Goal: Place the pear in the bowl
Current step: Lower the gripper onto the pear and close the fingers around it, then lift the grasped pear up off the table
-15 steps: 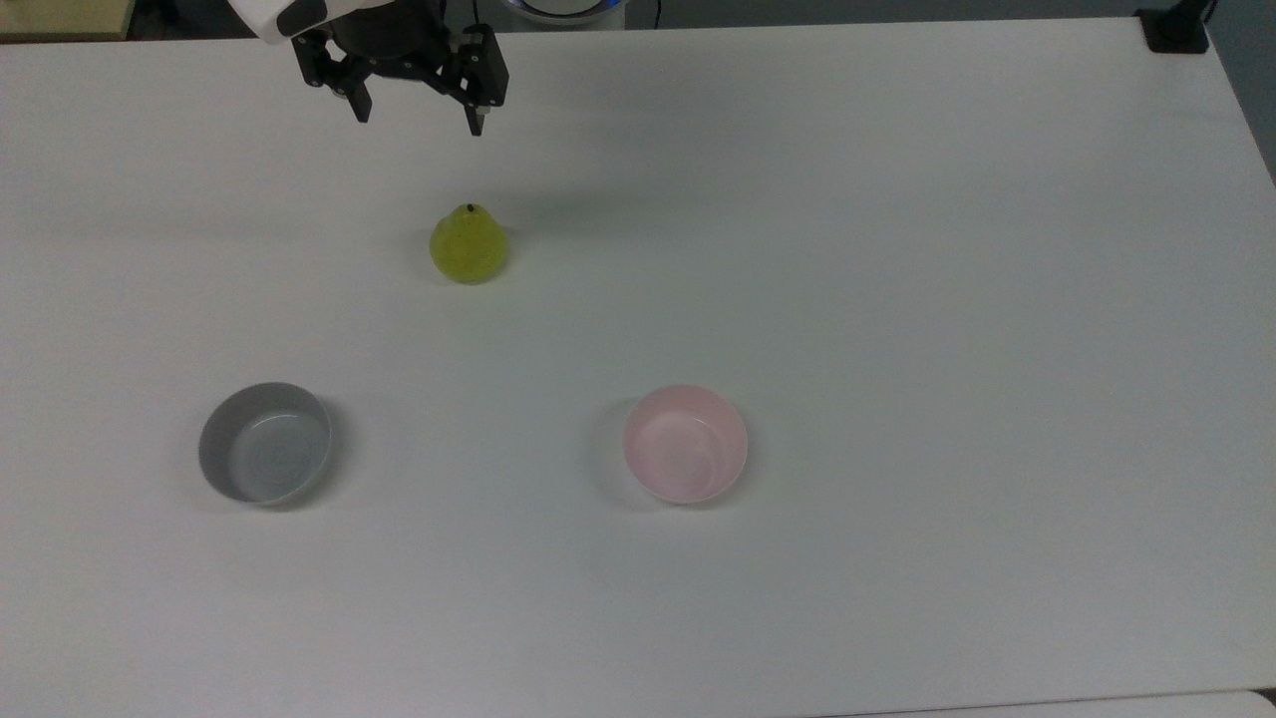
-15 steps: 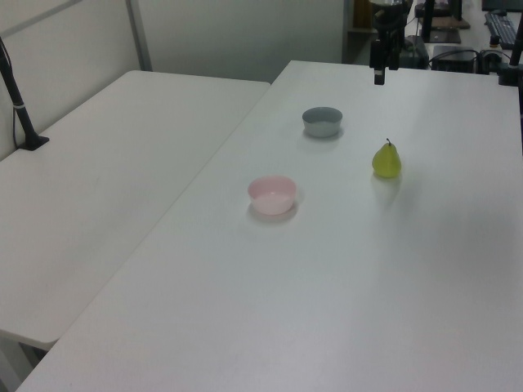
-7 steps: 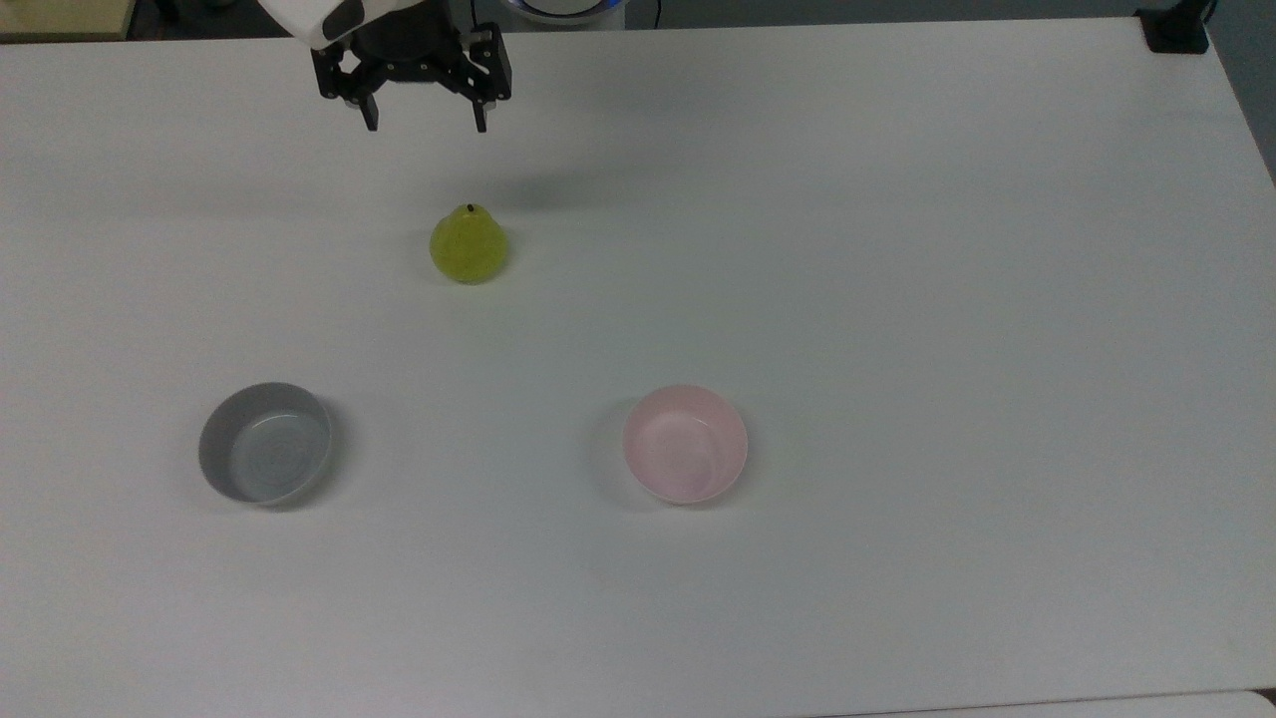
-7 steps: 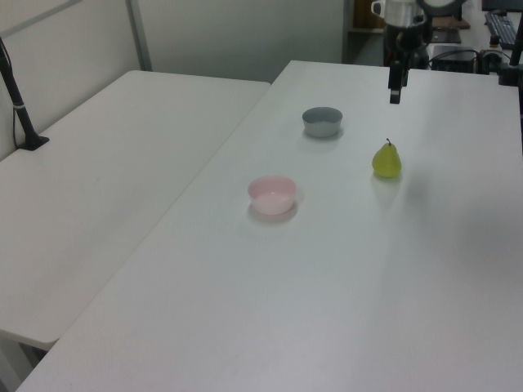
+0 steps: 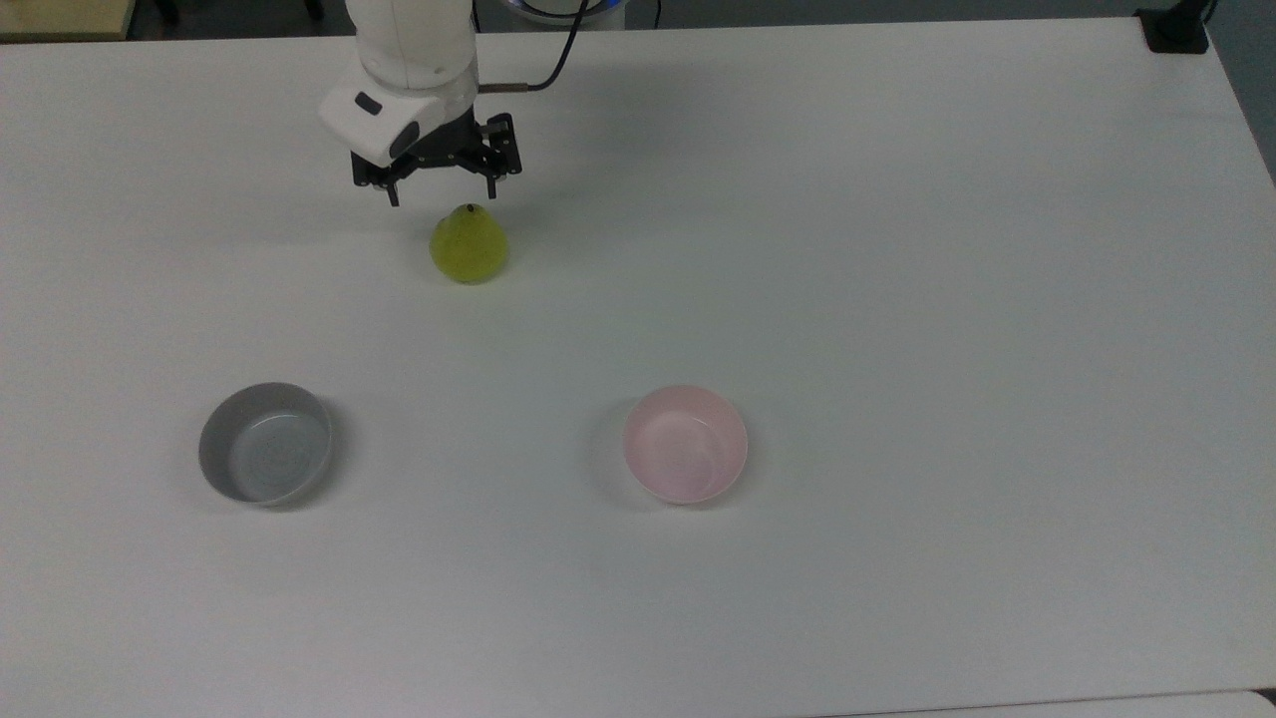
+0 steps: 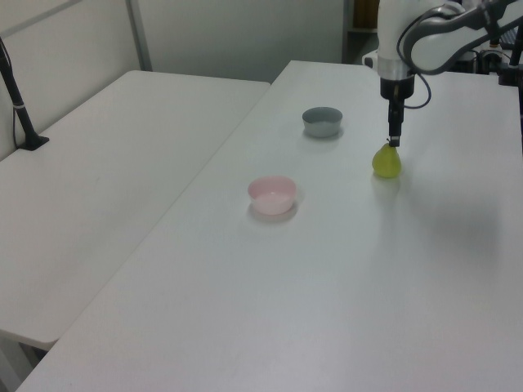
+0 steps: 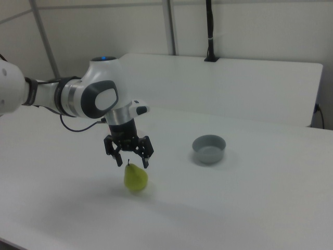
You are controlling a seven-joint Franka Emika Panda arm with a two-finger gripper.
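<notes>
Hovering spread just above the small yellow-green pear standing on the white counter, the black claw must descend, pinch it, then reach the pale pink round bowl.

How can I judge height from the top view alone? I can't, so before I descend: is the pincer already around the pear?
Observer: Not yet. In the right view the pincer hangs open, its tips level with the stem, above the body of the pear.
Operator: Is the pear upright?
Observer: Yes. The right view shows it standing on the table, stem up.
Operator: Lined up?
Observer: In the left view the pincer sits right over the pear's top.
</notes>
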